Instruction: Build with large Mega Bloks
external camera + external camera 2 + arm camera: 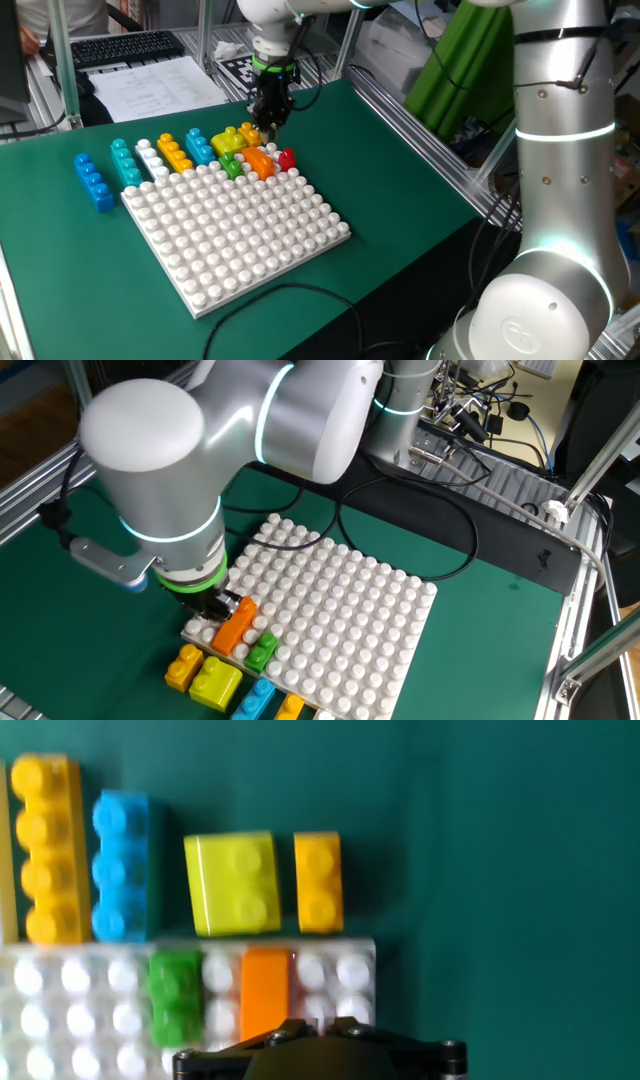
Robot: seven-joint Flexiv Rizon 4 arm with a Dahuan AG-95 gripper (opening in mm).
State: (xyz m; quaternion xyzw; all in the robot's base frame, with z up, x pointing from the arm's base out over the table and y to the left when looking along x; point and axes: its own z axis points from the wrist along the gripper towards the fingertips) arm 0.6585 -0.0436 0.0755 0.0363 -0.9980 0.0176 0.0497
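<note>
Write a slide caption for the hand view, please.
Orange brick and green brick sit on the white studded plate.

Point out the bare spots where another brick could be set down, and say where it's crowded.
Free: most of the white baseplate, all studs toward its near edge, and the green mat right of it. Crowded: the far edge, where the orange brick and green brick sit on the plate under the gripper, with loose bricks beyond.

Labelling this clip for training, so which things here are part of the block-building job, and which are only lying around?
Job:
orange brick
green brick
yellow-green brick
small yellow brick
blue brick
red brick
white baseplate
end effector

Lying about:
keyboard
papers
</note>
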